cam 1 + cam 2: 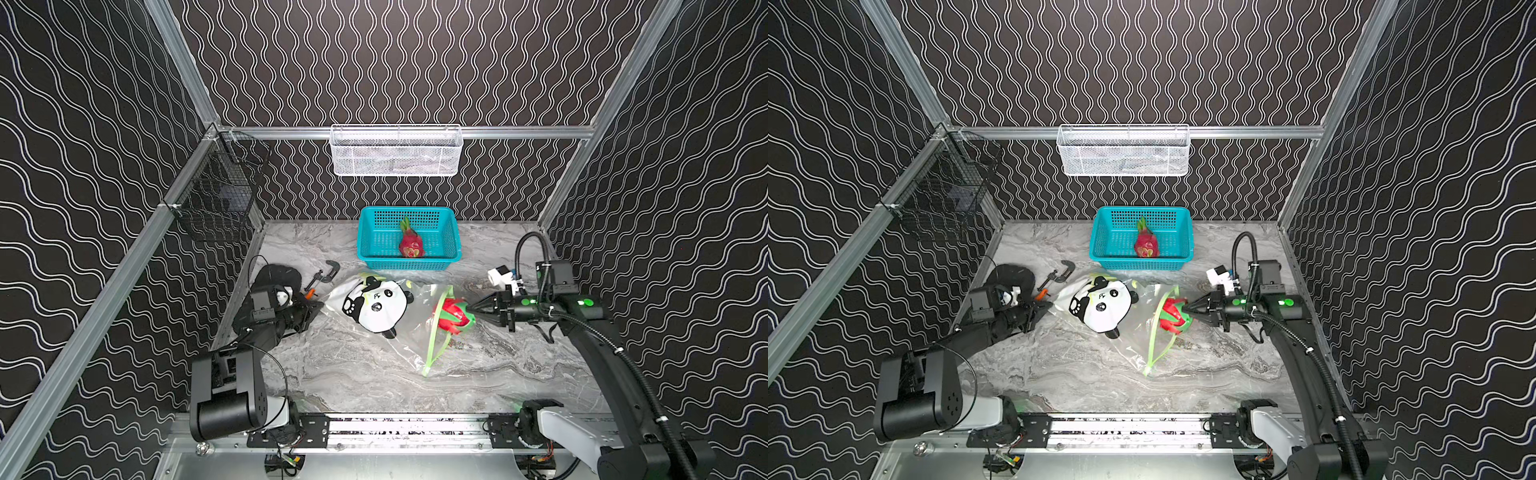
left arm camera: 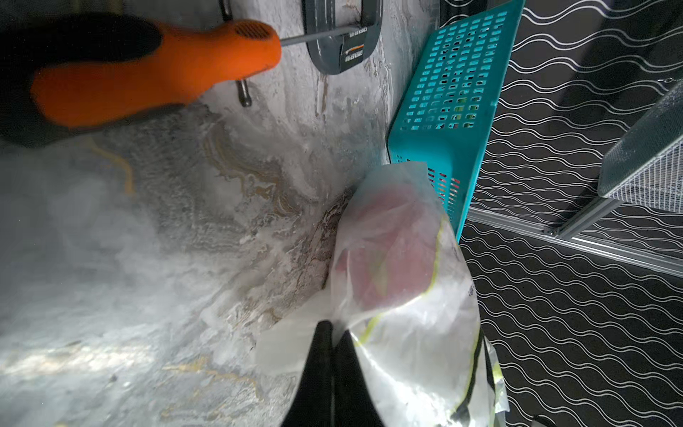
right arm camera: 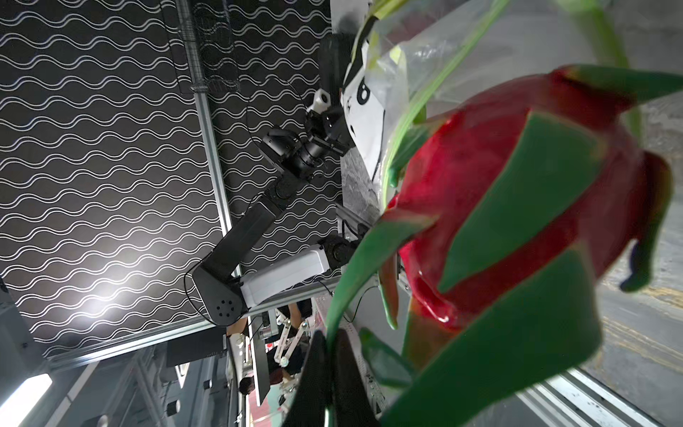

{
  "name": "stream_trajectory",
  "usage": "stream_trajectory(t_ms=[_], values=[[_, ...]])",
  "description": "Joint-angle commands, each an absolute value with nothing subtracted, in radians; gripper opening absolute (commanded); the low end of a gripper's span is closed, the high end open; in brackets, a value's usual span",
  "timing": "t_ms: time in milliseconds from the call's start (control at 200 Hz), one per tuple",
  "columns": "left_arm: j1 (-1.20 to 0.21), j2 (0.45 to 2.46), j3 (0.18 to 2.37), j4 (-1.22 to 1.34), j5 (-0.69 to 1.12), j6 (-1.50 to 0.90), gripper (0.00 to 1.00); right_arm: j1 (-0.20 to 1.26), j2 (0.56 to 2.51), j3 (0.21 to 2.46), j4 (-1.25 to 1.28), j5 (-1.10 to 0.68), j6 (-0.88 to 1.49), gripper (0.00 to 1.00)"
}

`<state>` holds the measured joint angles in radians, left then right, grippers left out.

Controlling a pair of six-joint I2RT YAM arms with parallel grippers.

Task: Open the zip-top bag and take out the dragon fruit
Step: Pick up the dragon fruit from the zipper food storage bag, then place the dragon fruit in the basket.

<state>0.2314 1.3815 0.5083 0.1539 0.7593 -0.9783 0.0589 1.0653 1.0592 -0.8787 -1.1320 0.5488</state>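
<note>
While at bag point(image 1: 376, 307) mouth, dragon fruit point(image 1: 451, 316) in R gripper point(image 1: 468, 309)

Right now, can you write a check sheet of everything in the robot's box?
Surface: grey marble table.
Job's things: zip-top bag lying on the table, mouth open; one dragon fruit at the mouth; second dragon fruit in the teal basket; reddish shape inside the bag, likely another fruit.
Clutter: C-clamp, orange-handled tool.
Jaws: left jaws shut on the bag's corner; right jaws shut on a green scale of the fruit at the mouth.
Cables: black hose loops over the right arm; thin wire by the left arm.
Surroundings: wavy-line walls; white mesh basket; black wire basket.
</note>
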Motion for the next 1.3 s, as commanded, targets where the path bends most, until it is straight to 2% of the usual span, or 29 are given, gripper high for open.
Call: stream_trajectory(t_ms=[0,170,340,555,801,921,1226,1296], values=[[0.238,1.375,0.516,0.131,0.746,-0.940,0.00,0.030,1.100,1.179,-0.937,-1.113,0.517,0.00],[0.235,1.376,0.523,0.096,0.745,-0.906,0.00,0.017,1.260,1.504,-0.826,-1.096,0.631,0.00],[0.229,1.378,0.534,0.082,0.746,-0.896,0.00,0.018,1.498,1.780,-0.738,-1.104,0.691,0.00],[0.189,1.370,0.523,0.094,0.754,-0.898,0.00,0.060,1.793,1.898,-0.528,-1.126,0.765,0.00],[0.160,1.384,0.544,0.081,0.790,-0.865,0.00,0.061,2.201,2.227,-0.518,-1.057,0.748,0.00],[0.157,1.401,0.567,0.073,0.801,-0.852,0.00,0.060,2.305,2.237,-0.487,-1.030,0.755,0.00],[0.140,1.446,0.597,0.073,0.819,-0.836,0.00,0.075,2.371,2.167,-0.451,-1.004,0.749,0.00],[0.137,1.455,0.600,0.075,0.821,-0.837,0.00,0.077,2.366,2.157,-0.440,-0.999,0.756,0.22]])
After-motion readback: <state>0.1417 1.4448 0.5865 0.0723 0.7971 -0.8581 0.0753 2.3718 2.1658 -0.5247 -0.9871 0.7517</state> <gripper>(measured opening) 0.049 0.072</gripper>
